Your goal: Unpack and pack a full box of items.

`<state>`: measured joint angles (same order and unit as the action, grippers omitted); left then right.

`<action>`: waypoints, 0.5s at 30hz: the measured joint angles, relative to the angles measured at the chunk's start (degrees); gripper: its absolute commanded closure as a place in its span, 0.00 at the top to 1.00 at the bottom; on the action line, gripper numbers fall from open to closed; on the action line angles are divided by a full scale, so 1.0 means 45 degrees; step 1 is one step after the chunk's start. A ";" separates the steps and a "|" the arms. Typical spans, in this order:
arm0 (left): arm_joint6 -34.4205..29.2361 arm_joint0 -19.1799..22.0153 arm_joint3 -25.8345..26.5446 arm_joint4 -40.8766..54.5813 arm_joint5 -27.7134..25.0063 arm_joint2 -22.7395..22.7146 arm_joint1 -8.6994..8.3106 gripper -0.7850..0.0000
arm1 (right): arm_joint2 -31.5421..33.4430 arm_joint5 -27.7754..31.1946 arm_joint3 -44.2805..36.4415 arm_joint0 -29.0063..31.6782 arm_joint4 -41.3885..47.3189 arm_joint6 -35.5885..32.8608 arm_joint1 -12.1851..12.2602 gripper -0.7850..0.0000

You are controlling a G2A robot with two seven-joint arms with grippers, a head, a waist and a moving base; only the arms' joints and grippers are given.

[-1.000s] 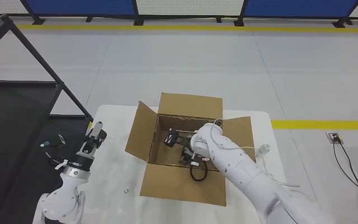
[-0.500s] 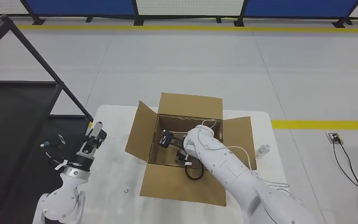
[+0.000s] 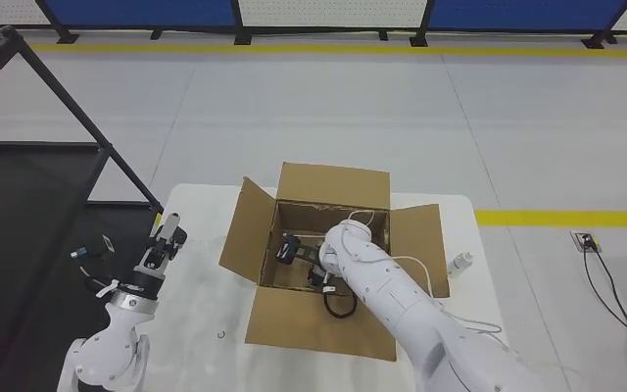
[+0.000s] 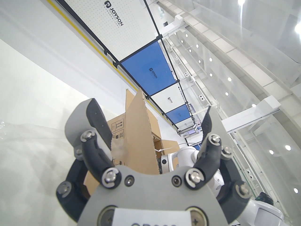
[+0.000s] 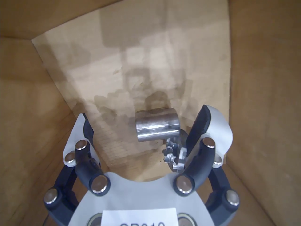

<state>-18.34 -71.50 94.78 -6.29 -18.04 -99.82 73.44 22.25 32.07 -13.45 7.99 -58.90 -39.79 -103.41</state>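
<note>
An open cardboard box (image 3: 265, 230) stands in the middle of the white table, flaps spread. My right gripper (image 3: 286, 249) is down inside it near its front wall, open (image 5: 143, 123). Just beyond its fingertips a short metal cylinder (image 5: 157, 125) lies on the box floor (image 5: 131, 71), with a small toothed metal part (image 5: 173, 157) beside it, close to one finger. My left gripper (image 3: 168, 233) rests at the table's left edge, open and empty (image 4: 152, 118), pointing up toward the box (image 4: 138, 128).
A small white bottle (image 3: 458, 263) lies on the table right of the box. A black cable loop (image 3: 340, 304) hangs from the right arm over the box's front wall. A black frame (image 3: 69, 108) stands to the left of the table.
My right arm has swung left and gone deeper into the box. The left arm has kept still.
</note>
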 measured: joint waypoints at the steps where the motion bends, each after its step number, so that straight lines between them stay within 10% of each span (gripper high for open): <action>1: 0.0000 0.0000 0.0000 0.0000 0.0000 0.0000 0.0000 1.00 | 0.0037 0.0025 0.0121 -0.0034 0.0059 -0.0086 -0.0022 1.00; 15: 0.0000 0.0000 0.0000 0.0000 0.0000 0.0000 0.0000 1.00 | 0.0217 0.0271 0.0633 0.0008 0.0054 0.0009 -0.0149 1.00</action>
<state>-18.34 -71.50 94.78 -6.29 -18.04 -99.82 73.44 23.22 33.29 -10.60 8.03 -58.66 -39.75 -104.08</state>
